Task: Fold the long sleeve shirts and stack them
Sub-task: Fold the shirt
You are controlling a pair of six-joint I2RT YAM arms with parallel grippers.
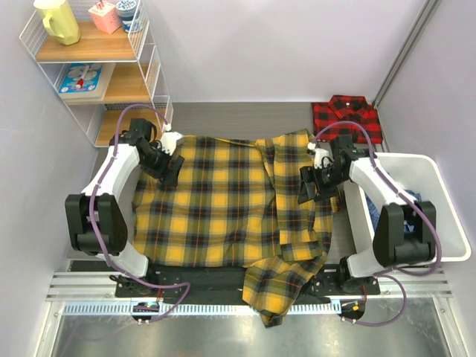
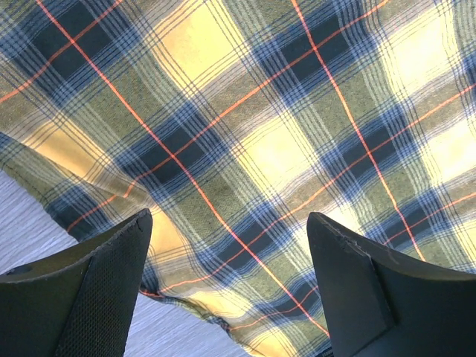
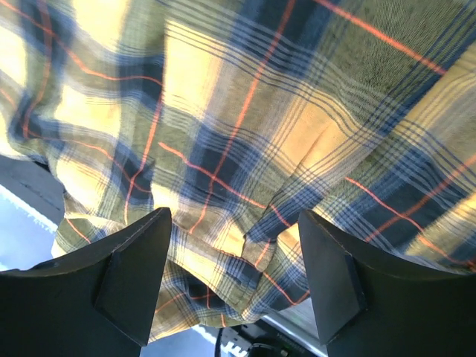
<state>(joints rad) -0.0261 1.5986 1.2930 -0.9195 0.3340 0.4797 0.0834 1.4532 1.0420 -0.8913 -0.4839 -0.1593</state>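
Hovering over the yellow shirt (image 1: 216,201), both hands stand wide apart with nothing between the fingers. The left hand (image 1: 171,169) is above the far-left edge, the right hand (image 1: 309,187) above the folded-in right side.

The shirt lies spread on the bench (image 1: 245,119), one sleeve (image 1: 281,294) trailing over the near edge across the rail (image 1: 89,286). The red-and-black shirt (image 1: 346,119) sits folded at the far right corner.

Risks, as judged:
- The trailing sleeve may catch on the rail and drag the fold askew.
- A pinch that takes only the loose top layer would undo the fold.
- Bunched cloth under the right hand may slip.

The bench is grey and matte, the walls pale. A wire shelf (image 1: 149,56) stands far left and a white bin (image 1: 439,178) at right.
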